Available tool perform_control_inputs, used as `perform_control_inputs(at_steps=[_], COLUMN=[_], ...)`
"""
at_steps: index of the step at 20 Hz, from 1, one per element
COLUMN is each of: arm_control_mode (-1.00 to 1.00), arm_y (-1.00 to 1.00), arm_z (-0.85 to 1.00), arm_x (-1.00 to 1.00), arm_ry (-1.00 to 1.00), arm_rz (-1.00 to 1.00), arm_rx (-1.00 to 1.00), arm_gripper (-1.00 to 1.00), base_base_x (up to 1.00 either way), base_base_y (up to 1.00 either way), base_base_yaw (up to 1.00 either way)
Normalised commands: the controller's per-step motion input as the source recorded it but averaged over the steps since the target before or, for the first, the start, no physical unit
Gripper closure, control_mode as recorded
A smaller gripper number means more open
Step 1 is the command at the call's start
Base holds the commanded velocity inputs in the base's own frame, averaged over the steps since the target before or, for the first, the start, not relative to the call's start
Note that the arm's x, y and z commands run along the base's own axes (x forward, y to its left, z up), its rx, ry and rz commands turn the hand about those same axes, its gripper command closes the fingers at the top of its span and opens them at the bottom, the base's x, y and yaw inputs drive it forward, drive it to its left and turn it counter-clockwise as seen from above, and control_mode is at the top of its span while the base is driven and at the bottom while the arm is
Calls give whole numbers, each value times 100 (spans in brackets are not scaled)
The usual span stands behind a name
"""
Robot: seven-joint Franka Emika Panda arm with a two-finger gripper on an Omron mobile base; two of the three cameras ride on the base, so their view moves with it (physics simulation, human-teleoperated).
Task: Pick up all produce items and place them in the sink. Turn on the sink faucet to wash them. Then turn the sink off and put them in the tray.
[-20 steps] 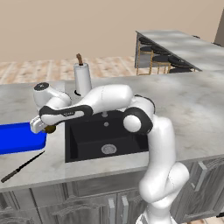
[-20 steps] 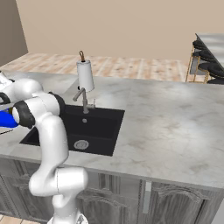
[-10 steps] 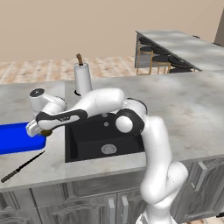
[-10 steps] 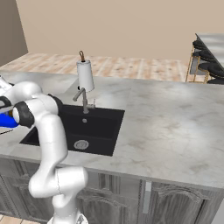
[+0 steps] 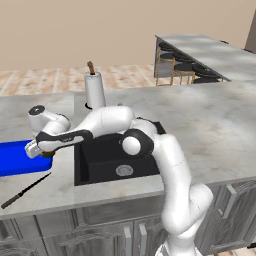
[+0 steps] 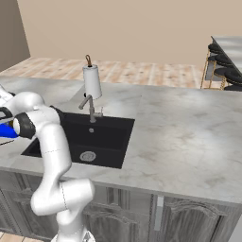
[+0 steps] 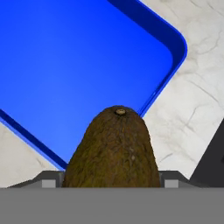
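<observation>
The produce item (image 7: 114, 148), brown and rounded with a small stem scar on top, sits between the jaws of my gripper (image 5: 42, 149), which is shut on it. It hangs over the near right edge of the blue tray (image 7: 65, 65), with marble counter beside it. From the left base the tray (image 5: 14, 158) lies left of the black sink (image 5: 95, 152), and the brown item (image 5: 48, 154) shows under the hand at the tray's right end. The grey sink faucet (image 6: 90, 108) stands behind the sink (image 6: 109, 137); no water shows.
A white paper-towel roll (image 5: 94, 90) stands behind the sink. A dark knife (image 5: 25, 190) lies on the counter in front of the tray, near the front edge. Bar stools (image 5: 181, 68) stand by the far counter at the right.
The hand has moved a little left and down toward the tray's right end, still holding the brown item. Nothing else has shifted.
</observation>
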Motion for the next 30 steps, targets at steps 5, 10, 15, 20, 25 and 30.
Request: perform_control_inputs(at_steps=[5,10,15,20,25,30], arm_control_mode=[-100,-100,-100,-100,-100,-100], arm_y=[23,25,18,8,5,4], arm_z=[-20,-18,-15,-25,-22,-9], arm_x=[19,8,8,12,14,20], arm_ry=[0,0,0,0,0,0], arm_rz=[-3,-1,0,0,0,0], arm_rx=[-3,-2,0,0,0,0], arm_gripper=[100,100,100,100,100,-100], base_base_x=[0,0,0,0,0,0], base_base_y=[0,0,0,0,0,0], base_base_yaw=[0,0,0,0,0,0])
